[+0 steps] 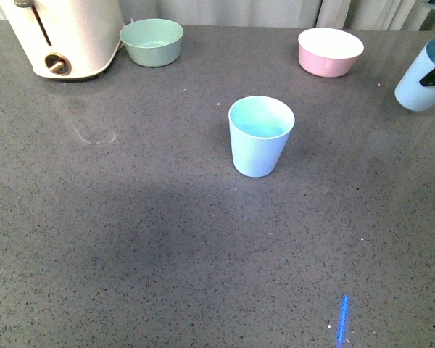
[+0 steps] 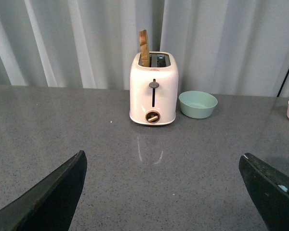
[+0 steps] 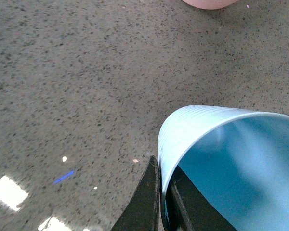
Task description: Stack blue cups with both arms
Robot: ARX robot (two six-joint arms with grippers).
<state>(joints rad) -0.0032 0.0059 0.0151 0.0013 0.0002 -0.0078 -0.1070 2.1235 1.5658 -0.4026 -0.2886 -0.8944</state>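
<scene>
A grey speckled countertop [image 1: 130,239] is shown from the front. Near its middle, an upright light-blue matte plastic tumbler [image 1: 261,138] is set mouth up, alone and touched by nothing. A second light-blue tumbler [image 1: 419,83] is seen at the far right edge of that view, tilted, well apart from the first. Whether its base touches the countertop cannot be told.

In the right wrist view, the wall of this tilted cup is pinched at the rim by the right gripper [image 3: 163,199] — one black finger [image 3: 144,202] is pressed against the outside and the other lies inside the mouth, so the claw is closed down to the thickness of the plastic.

In the left wrist view, the left gripper [image 2: 161,202] is spread wide. Its two black fingertips [image 2: 53,197] are seen at opposite lower corners, with only bare countertop between them and nothing held.

Along the back of the countertop, a cream-white two-slot toaster [image 1: 65,36] is placed at the far left, with a squat pale-green bowl [image 1: 151,41] just beside it. A brown slice of toast [image 2: 144,48] is seen sticking up from one toaster slot. A pink bowl with a white inside [image 1: 330,52] is placed further right, near the held cup. A pale pleated curtain [image 2: 77,43] is hung behind — a thin blue streak of light [image 1: 343,319] is cast on the near countertop.
</scene>
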